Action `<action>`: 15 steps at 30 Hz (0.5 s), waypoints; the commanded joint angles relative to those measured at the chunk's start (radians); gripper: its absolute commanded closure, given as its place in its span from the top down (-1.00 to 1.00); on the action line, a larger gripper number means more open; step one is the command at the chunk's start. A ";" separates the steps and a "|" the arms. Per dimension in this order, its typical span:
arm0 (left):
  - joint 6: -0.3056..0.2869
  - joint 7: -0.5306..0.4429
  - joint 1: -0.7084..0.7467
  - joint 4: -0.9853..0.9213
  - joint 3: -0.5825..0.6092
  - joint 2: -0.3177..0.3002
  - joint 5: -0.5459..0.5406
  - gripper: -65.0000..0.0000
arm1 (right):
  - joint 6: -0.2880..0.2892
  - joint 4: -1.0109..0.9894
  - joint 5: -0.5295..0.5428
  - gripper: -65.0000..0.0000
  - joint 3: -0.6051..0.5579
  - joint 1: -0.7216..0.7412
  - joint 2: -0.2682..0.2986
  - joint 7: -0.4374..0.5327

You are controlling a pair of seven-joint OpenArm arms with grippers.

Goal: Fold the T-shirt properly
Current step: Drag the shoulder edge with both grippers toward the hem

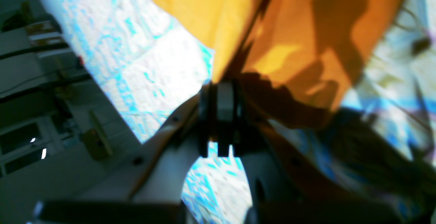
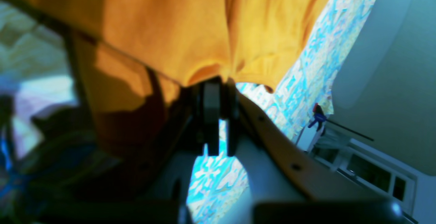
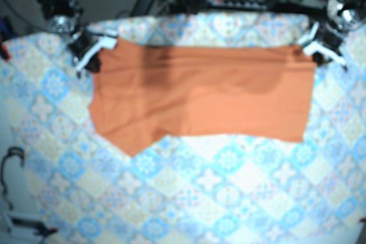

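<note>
Both clenched: left gripper (image 1: 221,87) on shirt (image 3: 200,95) corner, right gripper (image 2: 218,83) on opposite corner; shirt stretched between them over patterned tablecloth (image 3: 229,198).

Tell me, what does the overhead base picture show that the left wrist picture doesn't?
Only the base view shows the whole orange T-shirt spread wide, with the right hand and the left hand each at an upper corner. Only the left wrist view shows, up close, the left hand pinched shut on the cloth's edge, plus blurry furniture off to one side. Both show the orange shirt and the blue patterned tablecloth.
</note>
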 commanded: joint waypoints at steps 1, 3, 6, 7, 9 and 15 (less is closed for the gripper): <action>0.020 0.006 0.000 0.009 -0.009 -0.021 -0.001 -1.00 | -0.017 0.005 0.000 -1.00 0.005 -0.001 0.014 0.000; 0.020 0.006 0.000 0.009 -0.009 -0.021 -0.001 -1.00 | -0.017 0.005 0.000 -1.00 -0.009 0.010 0.012 -0.001; 0.020 0.006 0.000 0.009 -0.009 -0.021 -0.001 -1.00 | -0.017 0.005 0.000 -1.00 -0.038 0.041 0.012 -0.004; 0.020 0.006 0.000 0.009 -0.009 -0.019 -0.001 -1.00 | -0.017 0.002 0.000 -1.00 -0.041 0.047 0.012 -0.004; 0.022 0.006 0.000 0.009 -0.012 -0.009 0.002 -1.00 | -0.017 -0.015 0.000 -1.00 -0.043 0.049 0.012 -0.004; 0.023 0.006 -0.002 0.007 -0.013 -0.005 0.005 -1.00 | -0.017 -0.043 0.000 -1.00 -0.044 0.061 0.012 -0.004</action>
